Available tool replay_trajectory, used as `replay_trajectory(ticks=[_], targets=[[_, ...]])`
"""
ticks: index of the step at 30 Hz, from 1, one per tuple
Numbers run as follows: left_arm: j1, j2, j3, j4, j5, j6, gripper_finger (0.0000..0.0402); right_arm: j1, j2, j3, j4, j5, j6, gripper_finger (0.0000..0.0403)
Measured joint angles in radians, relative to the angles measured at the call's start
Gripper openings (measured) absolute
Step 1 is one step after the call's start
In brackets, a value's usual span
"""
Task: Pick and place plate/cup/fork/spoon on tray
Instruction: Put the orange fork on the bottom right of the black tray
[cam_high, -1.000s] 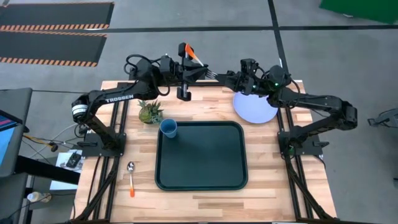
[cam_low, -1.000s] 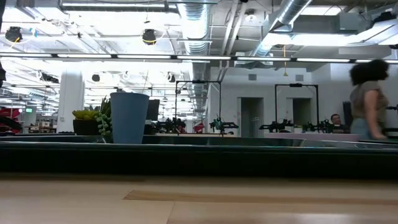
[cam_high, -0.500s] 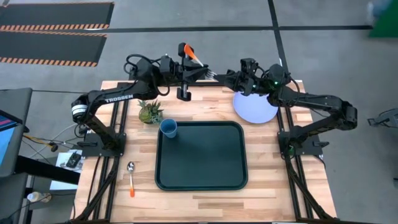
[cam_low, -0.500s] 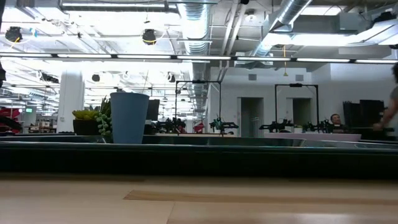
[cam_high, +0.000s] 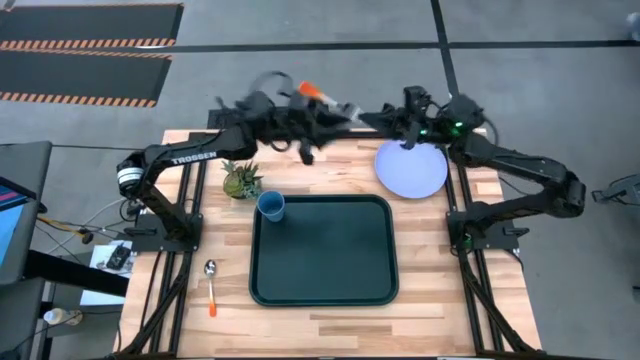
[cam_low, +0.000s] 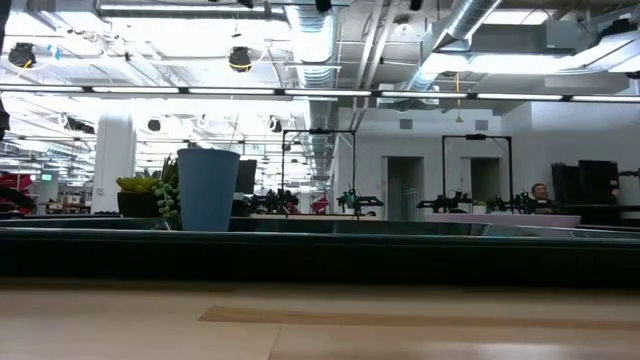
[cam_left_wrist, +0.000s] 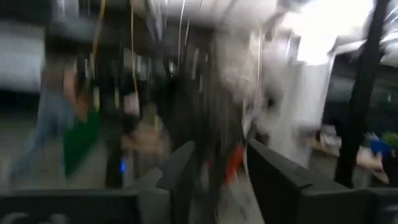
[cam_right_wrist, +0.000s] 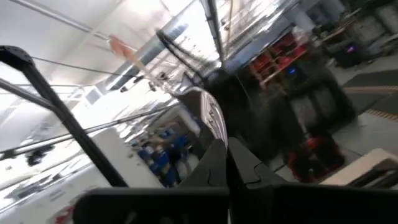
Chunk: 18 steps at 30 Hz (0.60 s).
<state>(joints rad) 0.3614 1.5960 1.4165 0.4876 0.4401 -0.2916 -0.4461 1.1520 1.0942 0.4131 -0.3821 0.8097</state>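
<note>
The fork (cam_high: 325, 98), orange handle and silver tines, hangs in the air above the table's far edge. My right gripper (cam_high: 368, 118) is shut on its tine end. My left gripper (cam_high: 303, 142) shows blurred just left of the fork. In the left wrist view its fingers stand apart (cam_left_wrist: 217, 171) with an orange smear between them. The lavender plate (cam_high: 412, 168) lies flat at the far right. The blue cup (cam_high: 271, 205) stands upright at the far left corner of the green tray (cam_high: 385, 290). The spoon (cam_high: 211, 283) lies on the table left of the tray. My right gripper pinches the fork near its tine end (cam_right_wrist: 211, 127) between its two shut fingers. The fingers come level from the table's right and lie roughly along the fork. The orange handle (cam_right_wrist: 118, 45) sticks out beyond the fingertips toward the left arm, and the fork is clear of the table.
A small green potted plant (cam_high: 241, 180) stands left of the cup. In the low view the cup (cam_low: 208, 190) rises behind the tray's near rim (cam_low: 320, 245). Bare wood lies in front of the tray and along its right side.
My right arm has drawn back toward the table's right edge and uncovered more of the plate. The fork has shifted a little to the right with it. My left arm, still before, now shows blurred in fast motion beside the fork.
</note>
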Motion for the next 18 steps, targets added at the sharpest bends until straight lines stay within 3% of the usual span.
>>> replay_trajectory(ticks=[9,18], targets=[[0.000,-0.002,0.000,-0.337,0.019,-0.025,0.0215,-0.129,-0.175,0.000,-0.336,-0.014,-0.120,0.0001],[0.052,-0.017,0.001,-0.383,0.044,-0.094,0.0226,-0.236,-0.352,-0.001,-0.867,0.017,-0.273,0.0001]])
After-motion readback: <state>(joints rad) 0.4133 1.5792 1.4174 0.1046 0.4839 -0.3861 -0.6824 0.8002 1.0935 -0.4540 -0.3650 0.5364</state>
